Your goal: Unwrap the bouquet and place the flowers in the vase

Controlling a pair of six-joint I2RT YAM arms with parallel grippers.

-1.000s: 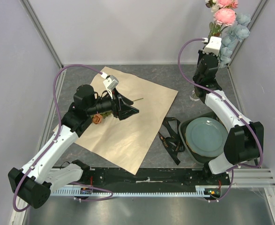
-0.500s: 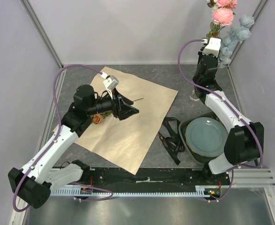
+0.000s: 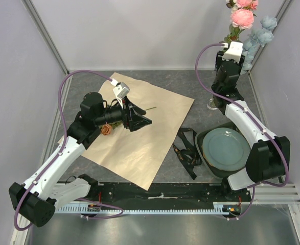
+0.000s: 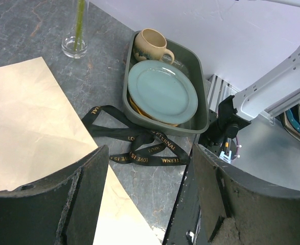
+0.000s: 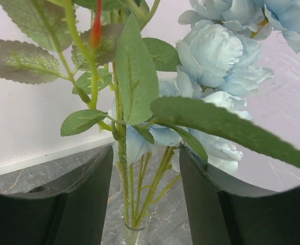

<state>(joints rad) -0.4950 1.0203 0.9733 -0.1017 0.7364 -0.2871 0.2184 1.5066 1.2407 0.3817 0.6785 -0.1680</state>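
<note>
overhead camera; right wrist camera faces vase (image 4: 74,43)

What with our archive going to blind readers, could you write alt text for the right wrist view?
Green leafy stems and pale blue blossoms rise in the gap between the right gripper's open fingers. The stems run down into the clear rim of the vase at the bottom edge, against a pale wall and a grey marbled tabletop.

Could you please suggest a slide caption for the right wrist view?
Leafy stems of pale blue flowers stand in the glass vase between the open jaws.
</note>
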